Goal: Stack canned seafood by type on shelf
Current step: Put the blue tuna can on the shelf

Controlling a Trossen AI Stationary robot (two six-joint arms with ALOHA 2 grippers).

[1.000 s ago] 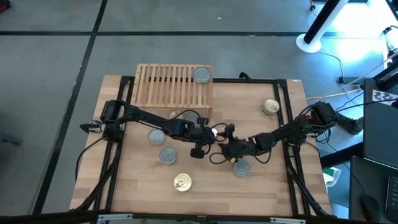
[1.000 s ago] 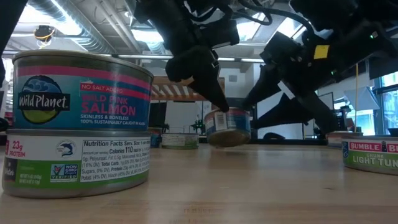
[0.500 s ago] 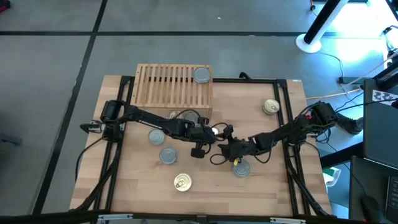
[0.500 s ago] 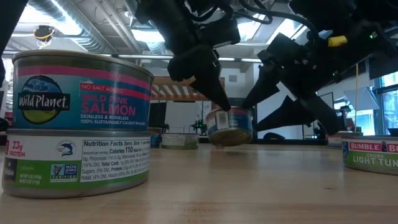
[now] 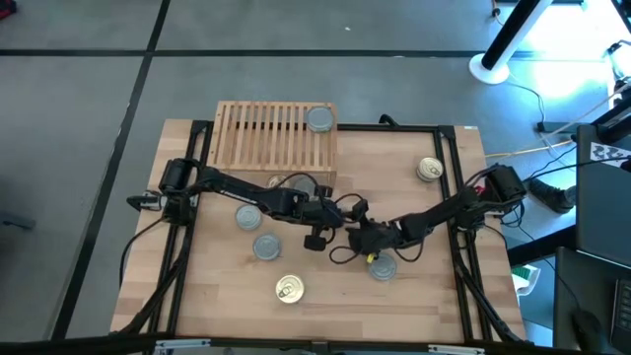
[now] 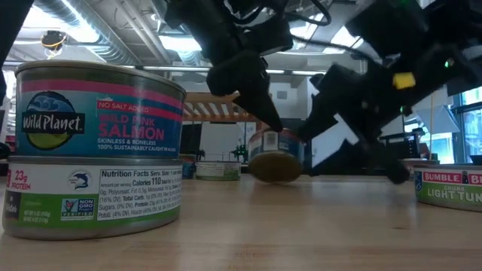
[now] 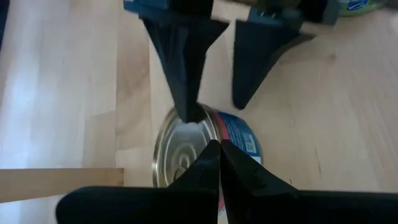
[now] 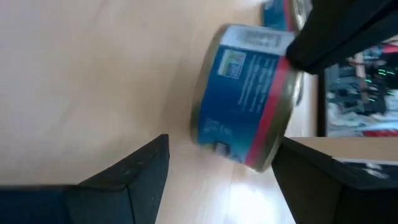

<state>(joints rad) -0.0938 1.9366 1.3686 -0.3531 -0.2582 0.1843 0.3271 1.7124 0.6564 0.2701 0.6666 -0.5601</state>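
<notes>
- So, the bench point(image 5: 414, 296) holds a light-wood shelf point(image 5: 266, 138) at its far edge, with one silver-lidded can point(image 5: 319, 120) on the slats' right end.
- Both arms meet mid-bench: left gripper point(image 5: 340, 209) has its jaws pressed together, tips touching the rim of a tilted blue-and-red can point(image 8: 249, 130).
- Right gripper point(image 5: 357, 229) has its jaws spread wide apart, straddling that same can without clamping it.
- Loose cans: gold-lidded one point(image 5: 288, 288) near the front, another point(image 5: 429, 170) far right.

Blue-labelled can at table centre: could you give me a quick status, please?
Left claw shut, tips on the blue-labelled can. Right claw open, straddling it, not gripping. Can tilted on the table, off the shelf. Nothing between.
</notes>
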